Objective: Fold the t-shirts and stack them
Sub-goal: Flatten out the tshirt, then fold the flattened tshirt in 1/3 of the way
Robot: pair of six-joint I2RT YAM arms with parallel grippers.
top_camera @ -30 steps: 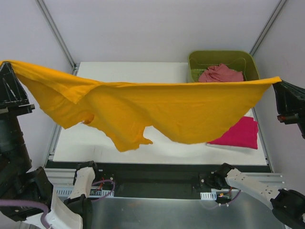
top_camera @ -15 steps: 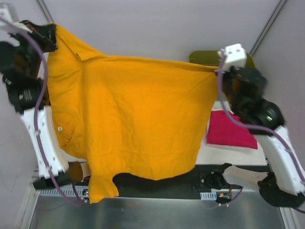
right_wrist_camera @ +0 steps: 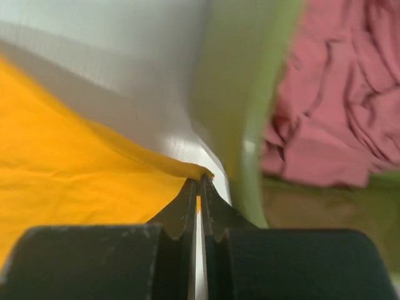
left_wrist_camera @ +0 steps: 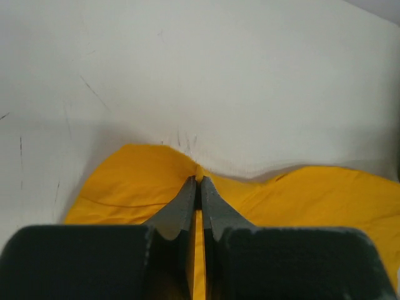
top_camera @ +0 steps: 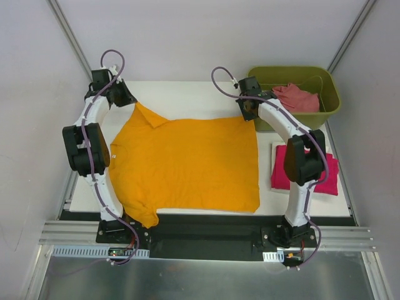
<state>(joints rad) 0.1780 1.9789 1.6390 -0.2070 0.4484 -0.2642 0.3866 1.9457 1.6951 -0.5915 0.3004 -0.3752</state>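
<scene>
The bright orange-yellow t-shirt (top_camera: pixel 187 162) is held up by its far edge above the white table (top_camera: pixel 181 97), collar toward the far left. My left gripper (top_camera: pixel 131 102) is shut on its far left corner; in the left wrist view the left gripper (left_wrist_camera: pixel 197 181) pinches a fold of orange cloth (left_wrist_camera: pixel 125 187). At the shirt's far right corner my right gripper (top_camera: pixel 249 115) is shut; the right wrist view shows the right gripper (right_wrist_camera: pixel 200 179) nipping the orange hem (right_wrist_camera: pixel 75 181). A folded magenta t-shirt (top_camera: pixel 326 178) lies at the right, partly behind the right arm. A salmon-pink t-shirt (top_camera: pixel 295 97) sits crumpled in the bin.
The olive-green bin (top_camera: pixel 325 109) stands at the far right corner, its wall (right_wrist_camera: pixel 244 94) right next to my right fingers, with the pink cloth (right_wrist_camera: pixel 337 94) inside. The orange shirt's near left sleeve hangs over the table's front edge (top_camera: pixel 206 214).
The orange shirt was stretched in the air between both grippers. Both arms have swung to the far side and lowered, and the shirt's far edge is now held just above the table.
</scene>
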